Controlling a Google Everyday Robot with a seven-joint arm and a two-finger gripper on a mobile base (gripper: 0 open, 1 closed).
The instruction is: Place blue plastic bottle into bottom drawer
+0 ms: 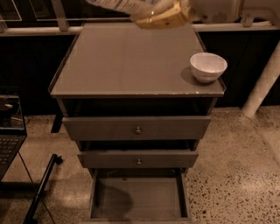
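Observation:
The blue plastic bottle (122,5) lies sideways at the top edge of the camera view, partly cut off, high above the cabinet. My gripper (168,15) is shut on the bottle's right end, its tan fingers (173,18) wrapped around it. The bottom drawer (138,199) is pulled open at the foot of the cabinet; its flat floor holds nothing. The gripper and bottle are far above the drawer.
A white bowl (208,66) stands at the right front of the cabinet top (127,61). Two knobbed drawers (137,129) sit above the open one, both slightly pulled out. A laptop (9,135) and a black stand leg (41,188) are at the left. A white pole (262,87) stands at the right.

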